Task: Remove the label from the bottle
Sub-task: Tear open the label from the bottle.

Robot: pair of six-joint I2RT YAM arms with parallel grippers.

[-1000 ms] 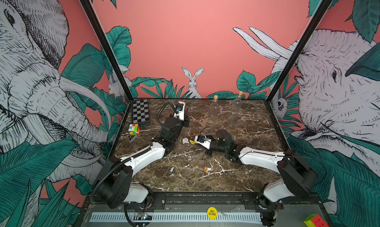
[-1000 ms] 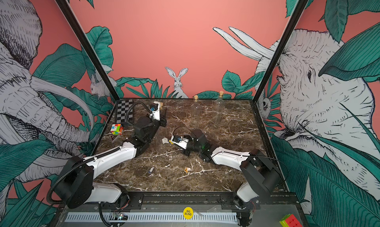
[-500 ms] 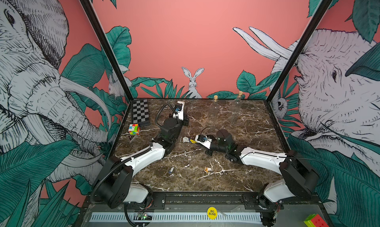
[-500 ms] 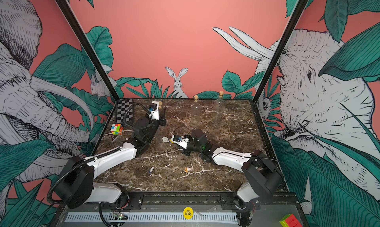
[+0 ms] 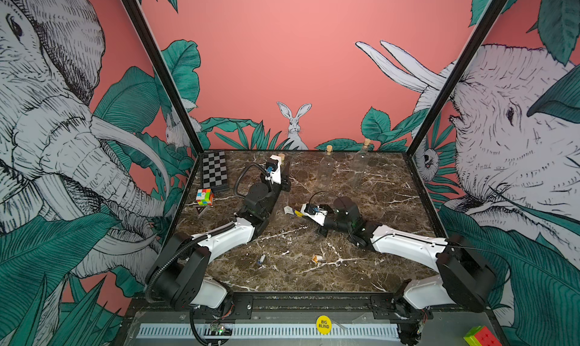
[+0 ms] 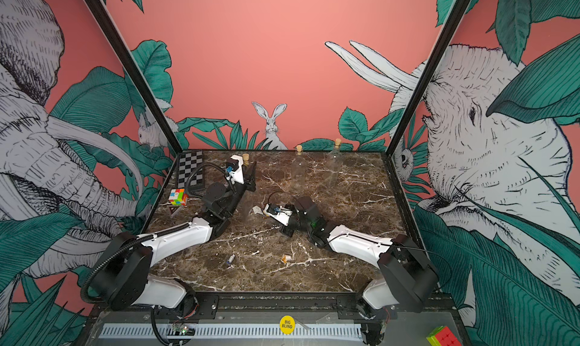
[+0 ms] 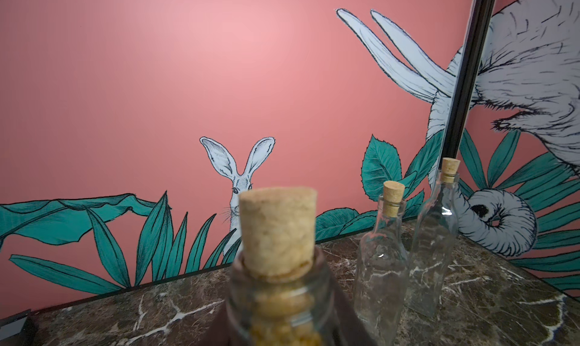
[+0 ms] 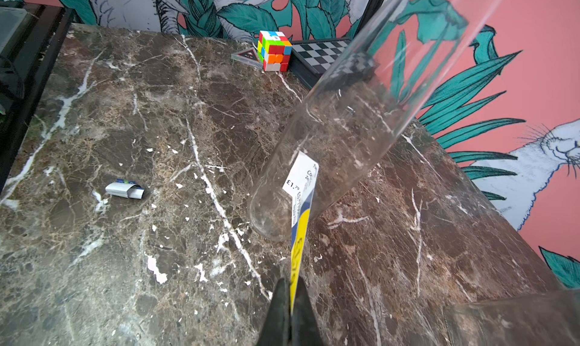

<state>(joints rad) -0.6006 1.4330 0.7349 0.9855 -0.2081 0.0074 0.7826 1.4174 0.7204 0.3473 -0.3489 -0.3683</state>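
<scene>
1. At about ten o'clock on the marble table (image 5: 361,275), a chessboard (image 5: 214,170) lies flat against the left wall. Just toward six o'clock from it sits a Rubik's cube (image 5: 204,197), with a small clear triangle (image 5: 201,210) beside it.
2. Around eleven o'clock, the left gripper (image 5: 284,176) is clamped on the upper part of the bottle (image 8: 345,134). The cork (image 7: 277,231) shows at the lower middle of the left wrist view, blurred.
3. That bottle is clear glass and leans. Its neck points toward twelve o'clock and its base is held above the marble near the table's middle. In both top views the glass hardly shows.
4. A white-and-yellow price label (image 8: 301,184) is stuck by one end low on the glass, near the base. The rest of it is peeled away as a strip. The right gripper (image 8: 290,310) has its jaws together, pinching the free end of that strip. It sits just to the three o'clock side of the bottle's base.
5. Toward six o'clock lie a curled scrap (image 5: 261,259) and an orange-tinted scrap (image 5: 317,258), both well apart from the bottle.
6. At one o'clock, near the back wall, a shorter spare bottle (image 5: 326,167) and a taller spare bottle (image 5: 360,162) stand upright side by side. Both are corked.
7. Off the marble, a yellow disc (image 5: 323,324) lies on the front rail at six o'clock. A second cube (image 5: 478,336) lies at five o'clock.
</scene>
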